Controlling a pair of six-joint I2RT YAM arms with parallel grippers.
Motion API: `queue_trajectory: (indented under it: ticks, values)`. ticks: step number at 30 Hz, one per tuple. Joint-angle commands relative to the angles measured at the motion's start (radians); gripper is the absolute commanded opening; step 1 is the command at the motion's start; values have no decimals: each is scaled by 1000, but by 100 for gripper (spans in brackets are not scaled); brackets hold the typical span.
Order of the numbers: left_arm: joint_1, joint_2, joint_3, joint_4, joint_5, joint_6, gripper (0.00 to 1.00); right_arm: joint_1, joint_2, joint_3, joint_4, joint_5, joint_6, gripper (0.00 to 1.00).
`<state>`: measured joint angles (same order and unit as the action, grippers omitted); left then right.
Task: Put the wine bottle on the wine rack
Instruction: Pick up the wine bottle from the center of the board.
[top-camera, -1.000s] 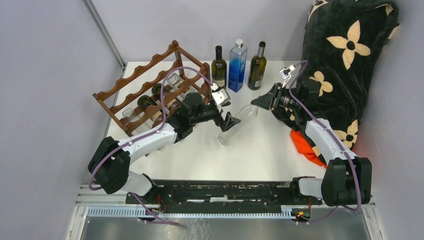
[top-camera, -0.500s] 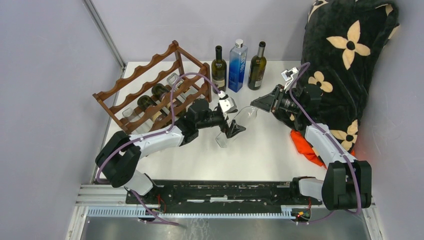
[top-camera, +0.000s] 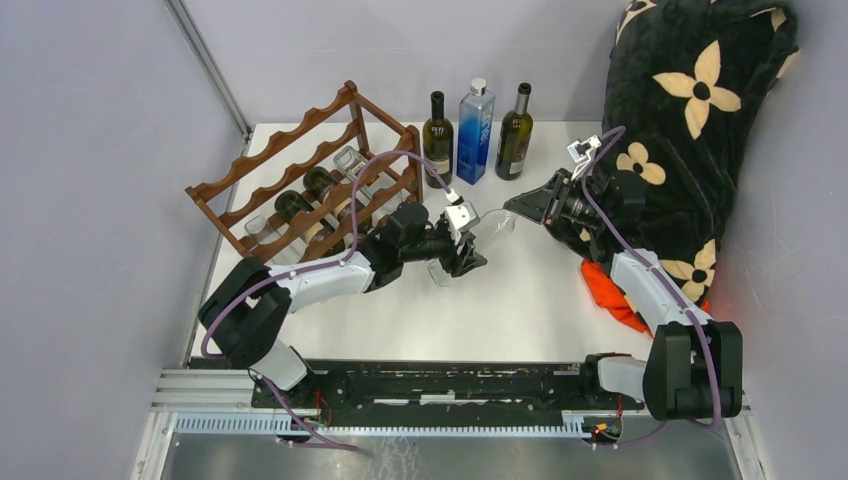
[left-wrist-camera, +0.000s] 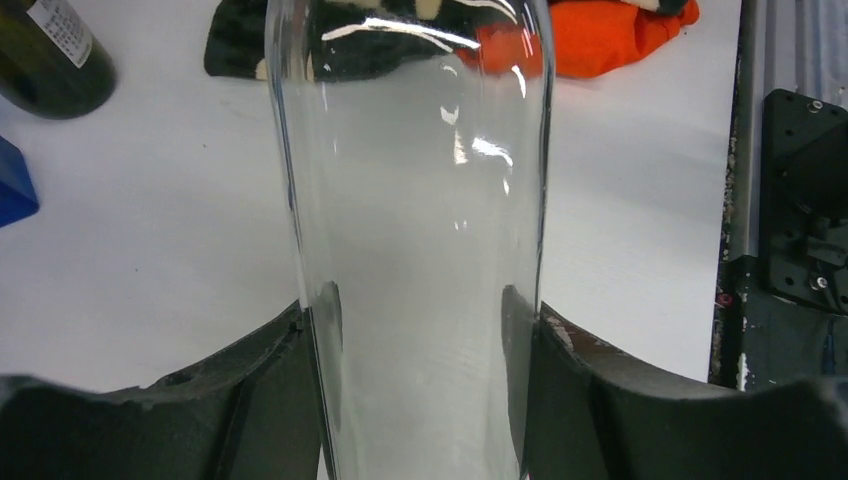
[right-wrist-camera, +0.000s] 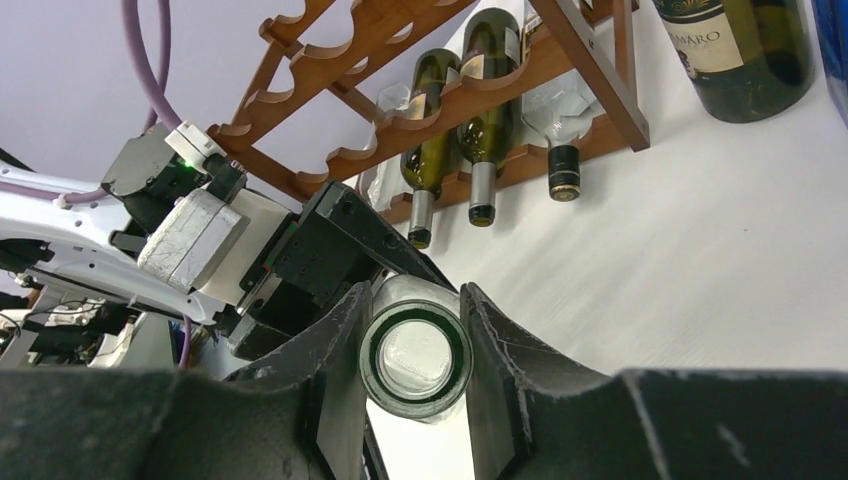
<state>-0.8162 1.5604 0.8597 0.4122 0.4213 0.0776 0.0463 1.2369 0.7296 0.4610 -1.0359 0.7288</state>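
Note:
A clear glass wine bottle (top-camera: 478, 238) hangs tilted above the table's middle, held at both ends. My right gripper (top-camera: 525, 208) is shut on its neck; the open mouth (right-wrist-camera: 415, 360) sits between the fingers (right-wrist-camera: 330, 340). My left gripper (top-camera: 462, 258) is shut on the bottle's body (left-wrist-camera: 420, 220), with both pads against the glass. The dark reddish-brown wine rack (top-camera: 262, 160) stands at the back left with several bottles lying in it. Their necks point at my right wrist camera, under the rack's rail (right-wrist-camera: 520, 70).
Two dark green bottles (top-camera: 437, 135) (top-camera: 514, 132) and a blue bottle (top-camera: 476, 130) stand at the back, right of the rack. A black flowered blanket (top-camera: 700, 120) is heaped at the right, with an orange cloth (top-camera: 610, 290) below it.
My left gripper has moved down to the clear bottle and closed from wide open onto its body. The right gripper has kept its hold on the neck, shifting slightly.

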Motion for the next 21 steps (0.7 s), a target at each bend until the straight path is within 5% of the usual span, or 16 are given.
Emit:
queue_trajectory:
  ticks: [1, 6, 9, 21]
  values:
    - [-5, -17, 79, -60, 11, 68, 2, 1, -35, 27, -56, -54, -84, 4]
    - [-3, -52, 90, -185, 17, 169, 2, 2, -26, 141, -430, -97, -523, 56]
    - [-3, -48, 115, -299, 55, 225, 2, 1, -10, 219, -675, -94, -798, 77]
    - [-3, -88, 114, -463, 85, 304, 2, 5, 63, 405, -1137, -100, -1440, 84]
